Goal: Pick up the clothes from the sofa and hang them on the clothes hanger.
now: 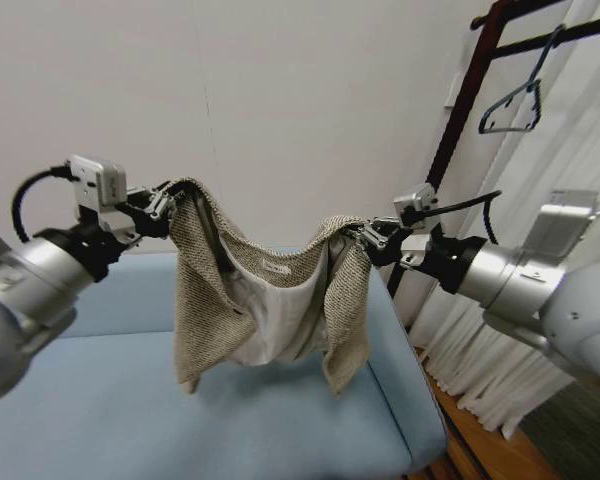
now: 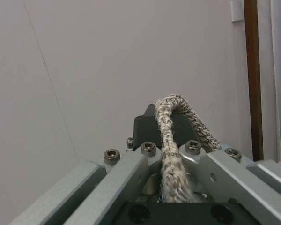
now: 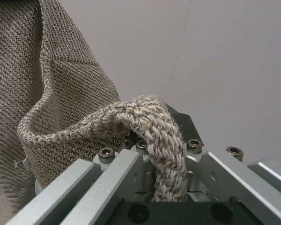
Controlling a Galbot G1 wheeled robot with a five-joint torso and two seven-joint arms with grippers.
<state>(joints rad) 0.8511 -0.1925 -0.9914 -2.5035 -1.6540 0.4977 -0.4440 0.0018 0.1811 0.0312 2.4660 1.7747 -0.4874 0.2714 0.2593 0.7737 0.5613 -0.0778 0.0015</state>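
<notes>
A beige knitted garment [image 1: 270, 300] with a pale lining hangs spread in the air above the sofa, held at both shoulders. My left gripper [image 1: 163, 208] is shut on its left shoulder edge; the knit [image 2: 171, 154] runs between the fingers in the left wrist view. My right gripper [image 1: 365, 236] is shut on the other shoulder, where the thick knitted hem [image 3: 159, 136] loops over the jaws. A dark clothes rack [image 1: 465, 110] stands at the upper right, with a wire hanger [image 1: 515, 105] hooked on its bar.
The light blue sofa [image 1: 130, 400] spreads below the garment, its right end near a wooden floor [image 1: 480, 450]. A white wall is behind. White curtains [image 1: 580, 150] hang to the right, behind the rack.
</notes>
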